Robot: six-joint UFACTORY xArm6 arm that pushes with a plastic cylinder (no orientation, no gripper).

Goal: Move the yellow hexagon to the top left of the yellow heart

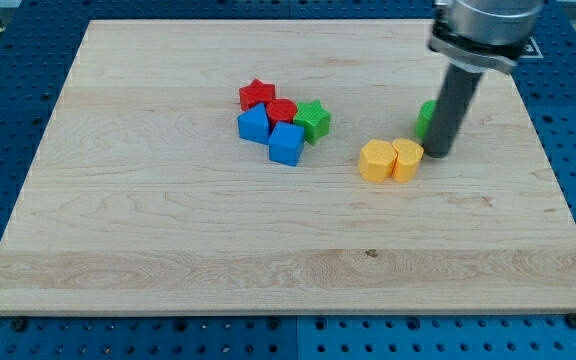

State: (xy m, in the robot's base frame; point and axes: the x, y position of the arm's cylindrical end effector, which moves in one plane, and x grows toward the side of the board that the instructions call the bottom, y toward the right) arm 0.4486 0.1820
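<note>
Rod tip shown just right of yellow heart; yellow hexagon beyond, touching; no gripper fitted.

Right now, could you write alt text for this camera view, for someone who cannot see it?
My tip rests just right of two touching yellow blocks, a yellow hexagon and a yellow heart, on a wooden board. A green block sits partly hidden behind the rod. Toward the view's left cluster a red star, red block, green star and two blue blocks.
</note>
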